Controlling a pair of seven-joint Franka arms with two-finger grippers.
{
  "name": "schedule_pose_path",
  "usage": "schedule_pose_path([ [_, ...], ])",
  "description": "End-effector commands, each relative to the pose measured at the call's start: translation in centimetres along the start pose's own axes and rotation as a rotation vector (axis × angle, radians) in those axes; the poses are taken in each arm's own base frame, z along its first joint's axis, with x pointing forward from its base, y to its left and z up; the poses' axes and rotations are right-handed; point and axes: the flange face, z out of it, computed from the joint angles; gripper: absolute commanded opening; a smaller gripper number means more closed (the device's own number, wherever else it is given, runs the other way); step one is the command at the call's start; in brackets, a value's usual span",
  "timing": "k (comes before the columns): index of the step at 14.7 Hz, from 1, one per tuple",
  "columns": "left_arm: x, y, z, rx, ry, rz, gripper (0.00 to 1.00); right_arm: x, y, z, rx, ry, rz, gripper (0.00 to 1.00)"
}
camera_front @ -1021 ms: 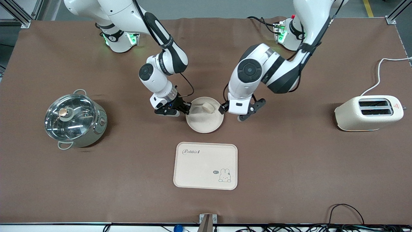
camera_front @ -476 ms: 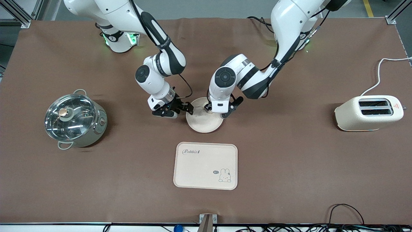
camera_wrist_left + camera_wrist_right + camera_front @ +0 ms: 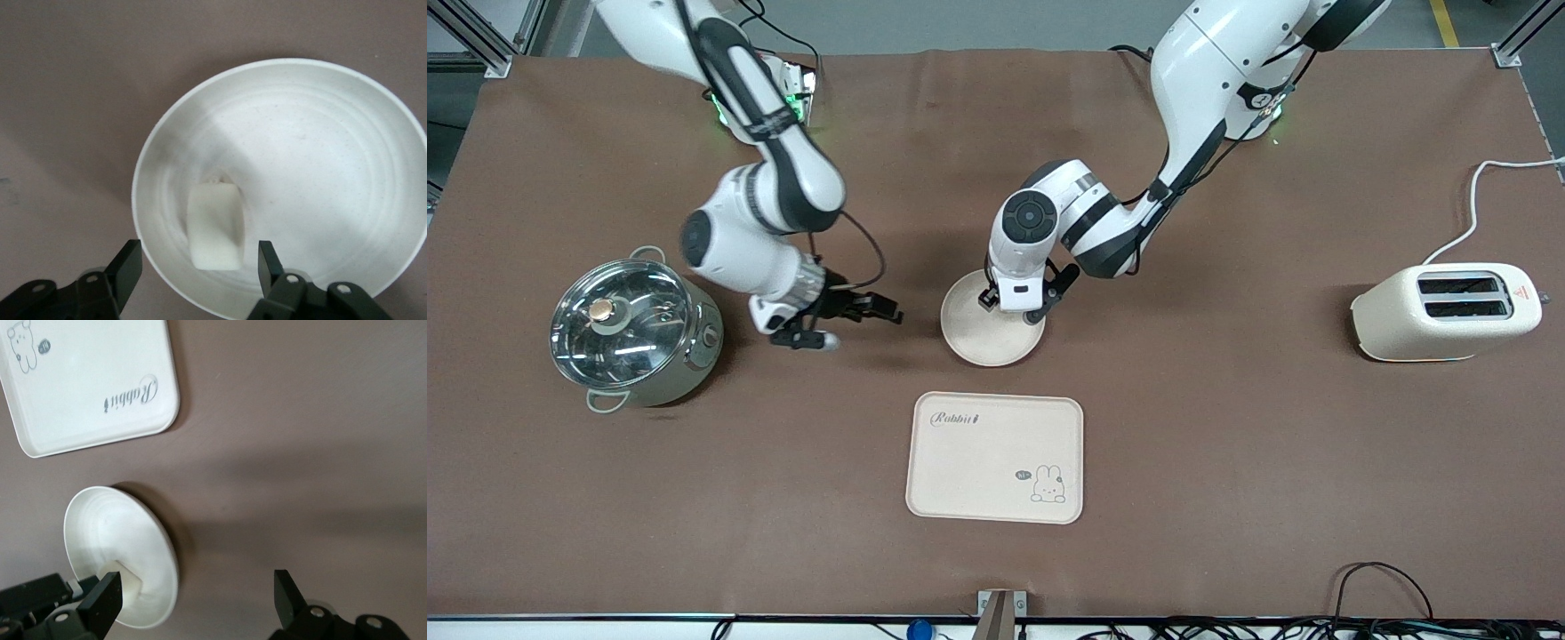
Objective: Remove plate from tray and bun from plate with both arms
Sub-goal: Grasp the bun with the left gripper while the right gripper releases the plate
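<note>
Two-arm clearing task, bun pickup stage. The round plate (image 3: 989, 331) rests on the brown counter (image 3: 1227, 462) near its middle, already off the Rabbit tray (image 3: 995, 457), which lies apart from it toward the counter's camera-side edge. The bun (image 3: 215, 227) sits in the plate, hidden in the front view by the left arm. The left tool (image 3: 200, 267) is low over the plate, its fingers (image 3: 127, 267) spread open on either side of the bun but not yet closed on it. The right tool (image 3: 843, 317) hangs open and empty over bare counter between the plate and the lidded steel pot (image 3: 635, 327); a toaster (image 3: 1446, 311) stands far out on the left arm's side.

Risk: the bun lies close to the plate's raised rim, so a finger may catch the rim while closing, tilting or sliding the unrestrained plate, or squashing the soft bun.

Change: half a second earlier the right tool sat at the plate's rim; it has since withdrawn toward the pot, while the left tool has settled more squarely over the bun.
</note>
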Motion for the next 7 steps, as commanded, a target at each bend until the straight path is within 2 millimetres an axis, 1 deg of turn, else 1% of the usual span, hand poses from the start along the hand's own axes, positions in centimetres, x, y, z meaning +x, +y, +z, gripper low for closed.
schedule_pose_path([
  [1, 0.2, 0.7, 1.1, -0.025, 0.007, -0.017, 0.76, 0.1, 2.5, -5.7, -0.051, -0.037, -0.065, 1.0],
  [3, 0.2, 0.7, 1.7, -0.028, 0.002, -0.02, 0.74, 0.1, 2.9, -9.8, -0.083, -0.054, -0.105, 1.0],
  [4, 0.0, 0.8, 1.8, -0.037, 0.0, -0.018, 0.72, 0.8, 3.8, -12.8, -0.115, -0.052, -0.12, 1.0],
  [6, 0.2, 0.9, 2.8, -0.054, -0.011, -0.023, 0.67, 2.3, 4.1, -18.8, -0.19, -0.077, -0.157, 1.0],
  [7, 0.1, 0.9, 3.2, -0.058, -0.014, -0.021, 0.62, 3.0, 4.3, -21.8, -0.223, -0.084, -0.166, 1.0],
])
